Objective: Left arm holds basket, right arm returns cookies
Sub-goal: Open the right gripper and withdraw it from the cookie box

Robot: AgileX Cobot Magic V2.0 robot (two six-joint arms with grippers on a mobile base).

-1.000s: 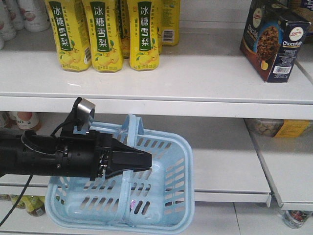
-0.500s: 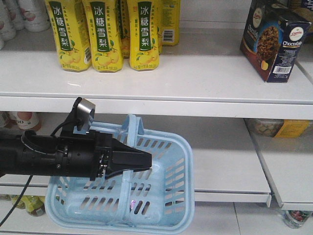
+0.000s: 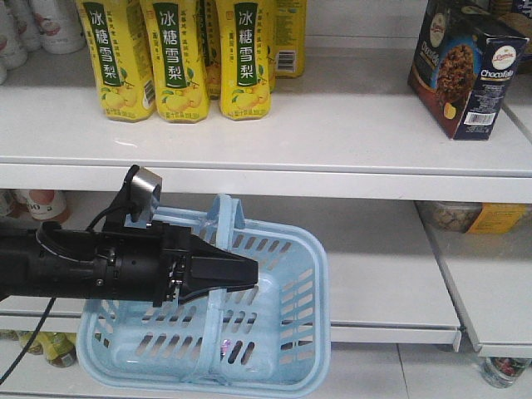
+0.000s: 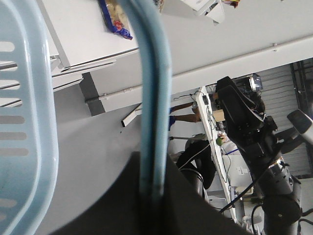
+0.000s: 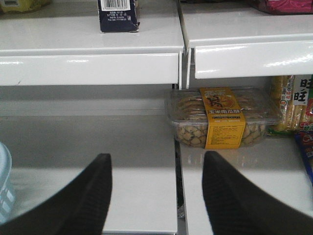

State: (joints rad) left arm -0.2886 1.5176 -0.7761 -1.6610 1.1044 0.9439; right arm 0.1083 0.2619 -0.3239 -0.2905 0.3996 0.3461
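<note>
The light blue basket (image 3: 274,332) hangs in front of the lower shelf, empty as far as I can see. My left gripper (image 3: 245,273) is shut on its two hoop handles (image 4: 152,98), which run up between the jaws in the left wrist view. The cookies (image 3: 467,66) are in a clear tub on the lower right shelf. A navy and brown Chocofello box stands upright on the upper shelf at the right; its barcode end (image 5: 117,12) shows at the top of the right wrist view. My right gripper (image 5: 156,164) is open and empty, low before the lower shelf, well below the box.
Yellow drink bottles (image 3: 179,58) stand on the upper shelf (image 3: 332,133) at the left. The clear tub of cookies with a yellow label (image 5: 222,117) lies on the lower right shelf. A gap (image 5: 178,181) divides the two lower shelf boards.
</note>
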